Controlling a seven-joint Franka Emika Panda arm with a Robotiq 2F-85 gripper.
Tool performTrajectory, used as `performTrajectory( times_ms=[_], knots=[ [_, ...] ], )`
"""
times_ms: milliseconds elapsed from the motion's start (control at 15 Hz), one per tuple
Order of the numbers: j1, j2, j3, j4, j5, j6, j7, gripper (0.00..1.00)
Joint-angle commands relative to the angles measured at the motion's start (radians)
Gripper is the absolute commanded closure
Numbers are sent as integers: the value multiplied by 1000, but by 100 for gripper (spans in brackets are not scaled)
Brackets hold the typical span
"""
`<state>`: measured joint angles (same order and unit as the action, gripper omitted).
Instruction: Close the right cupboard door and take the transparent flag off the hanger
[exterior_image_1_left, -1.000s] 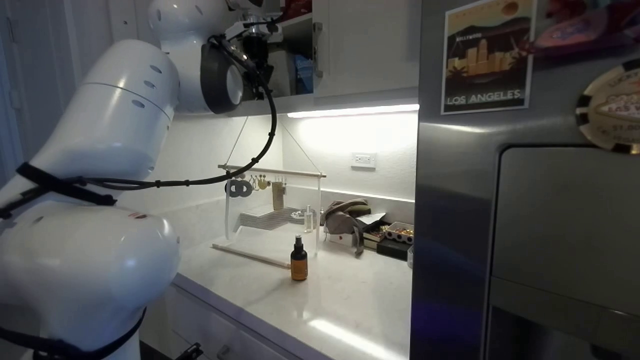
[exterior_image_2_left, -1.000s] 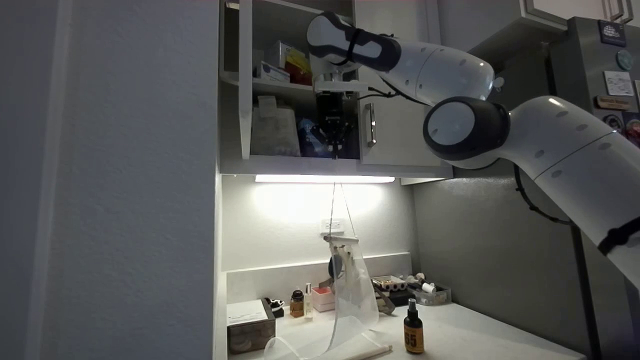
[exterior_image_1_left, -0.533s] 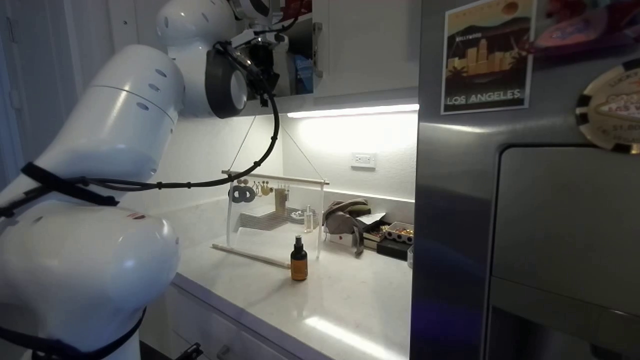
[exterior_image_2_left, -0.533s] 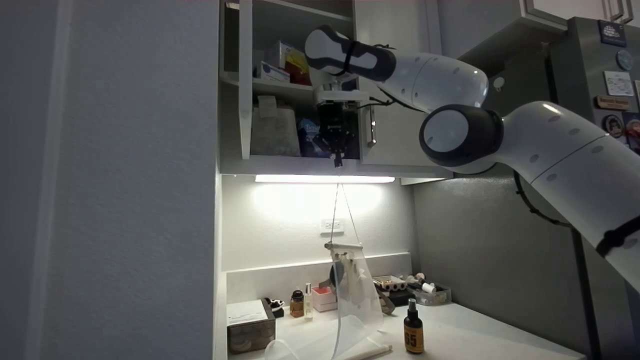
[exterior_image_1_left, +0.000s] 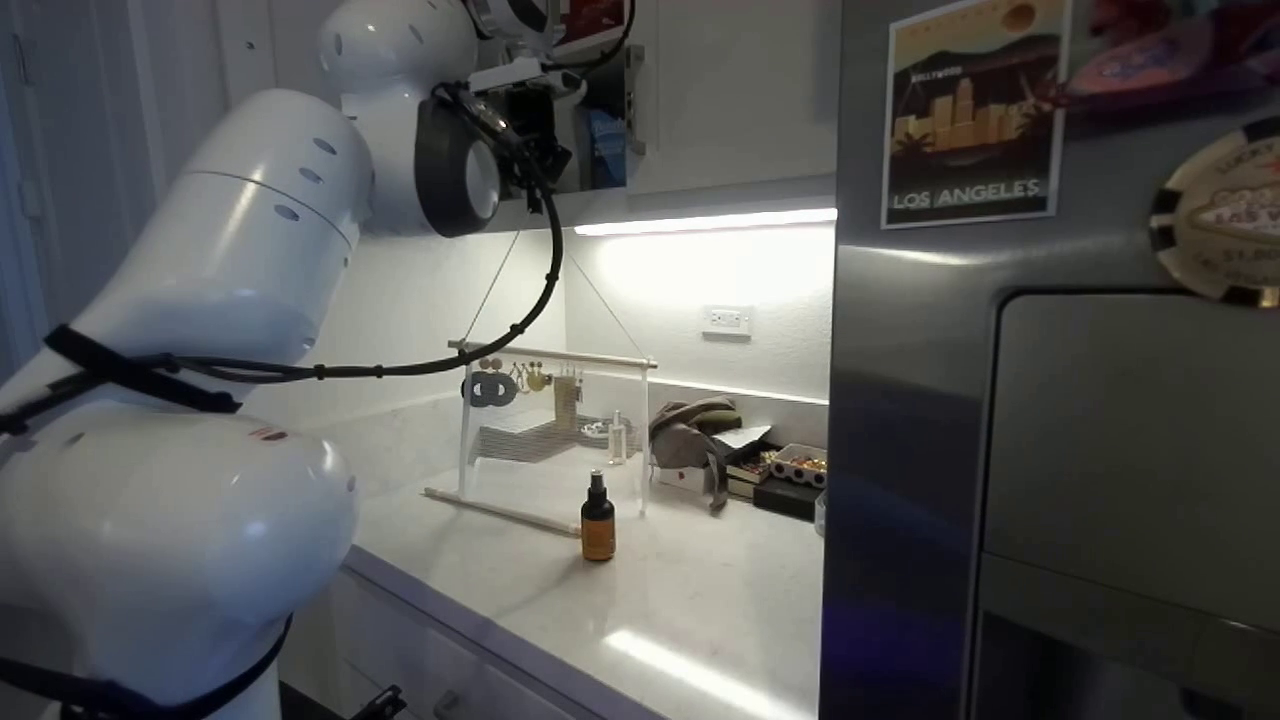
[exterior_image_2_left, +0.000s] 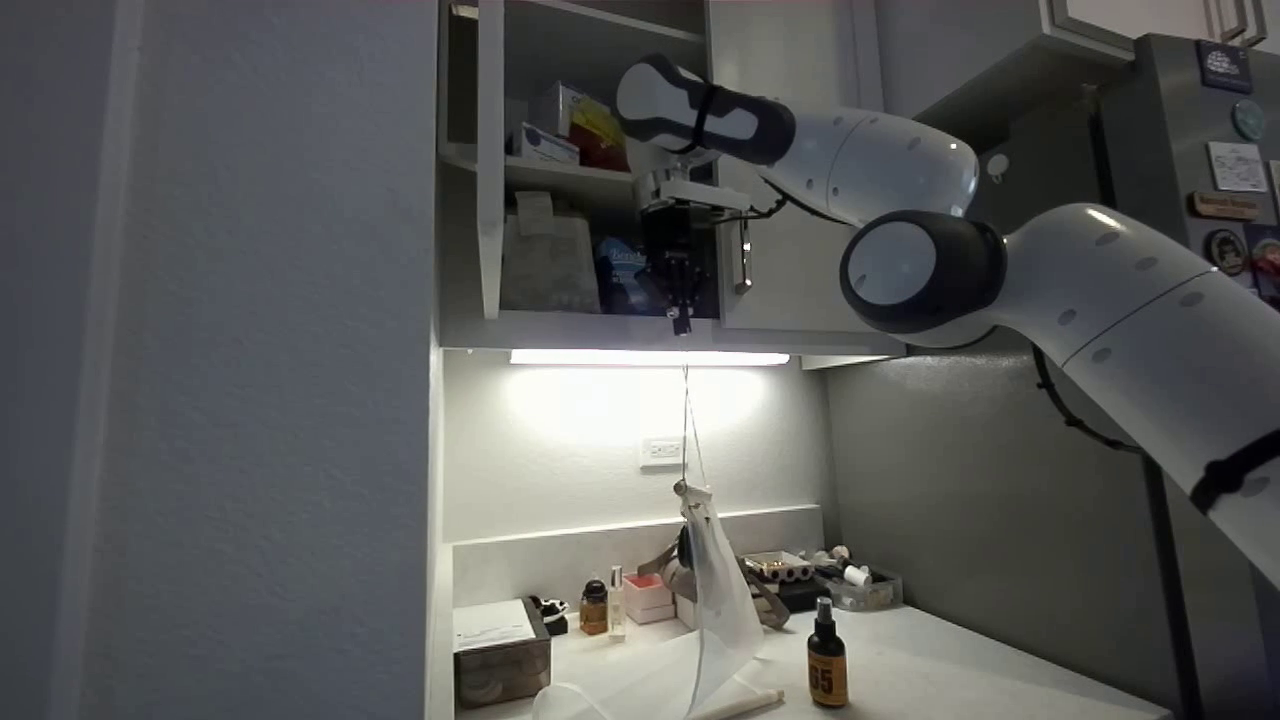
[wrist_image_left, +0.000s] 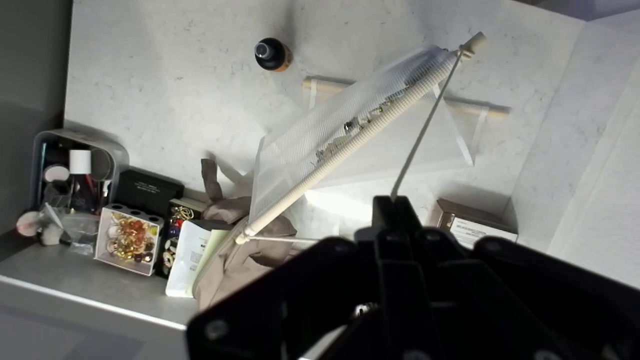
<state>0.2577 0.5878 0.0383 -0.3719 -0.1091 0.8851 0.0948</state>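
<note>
The transparent flag hangs over the counter from a tan rod, with earrings along its top in the wrist view. Its lower part slumps onto the counter, where its bottom rod lies. A thin string runs from the top rod up to my gripper, whose fingers are pressed together on it. In an exterior view, the gripper points down at the cupboard's lower edge. The right cupboard door, white with a metal handle, sits flush with the cupboard front. The hanger is hidden or out of view.
On the counter, a spray bottle stands near the flag. A small box, brown cloth and jewelry tray sit farther back. The left cupboard door is swung outward. A steel fridge borders the counter.
My gripper has come down and shifted slightly with the string in it. The flag has lowered with it and its top rod has turned, so the sheet appears narrower in an exterior view.
</note>
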Motion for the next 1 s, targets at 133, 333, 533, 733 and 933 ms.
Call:
performTrajectory(
  times_ms=[133, 333, 533, 733, 933],
  knots=[
    [-6, -9, -7, 4, 1, 0, -82, 100],
    [-2, -9, -11, 1, -8, -4, -104, 83],
    [-3, -9, -15, 2, -10, -4, -101, 59],
    [-3, -9, -18, 2, -12, -3, -96, 36],
    [-5, -9, -20, 4, -11, 0, -91, 13]
  ],
)
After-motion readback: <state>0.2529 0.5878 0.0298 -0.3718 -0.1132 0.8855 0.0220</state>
